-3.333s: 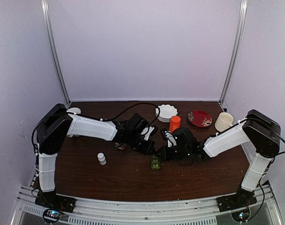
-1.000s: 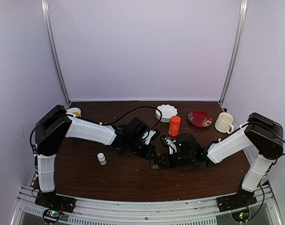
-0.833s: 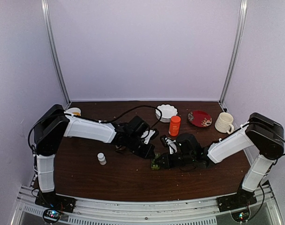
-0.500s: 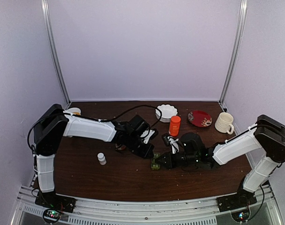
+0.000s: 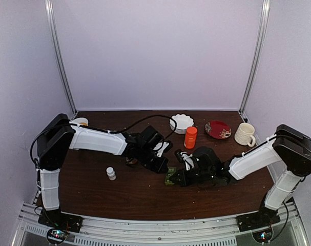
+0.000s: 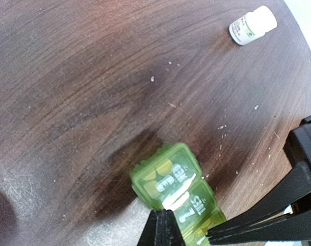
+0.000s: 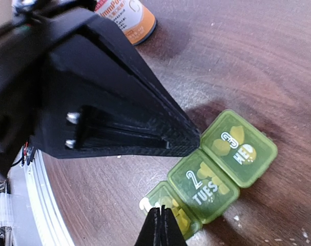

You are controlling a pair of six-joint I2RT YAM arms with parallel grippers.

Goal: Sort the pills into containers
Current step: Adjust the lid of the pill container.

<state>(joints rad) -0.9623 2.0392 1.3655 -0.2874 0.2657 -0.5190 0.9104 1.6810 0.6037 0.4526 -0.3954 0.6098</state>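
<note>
Green pill box [image 7: 209, 185] lies unmoved, left and right jaws both pressed together over it.

I read the pill box [image 7: 222, 169] as translucent lime green, with white numerals and day lettering on its lids; yellowish shapes show through them. The table [image 5: 135, 197] is dark brown with wood grain. The pills [image 6: 152, 79] show as yellowish shapes. The bottle [image 5: 190, 137] is orange, the plate [image 5: 217, 129] red and patterned, the mug [image 5: 245, 134] cream. The left hand [image 6: 163, 228] and right hand [image 7: 161, 225] are black.
</note>
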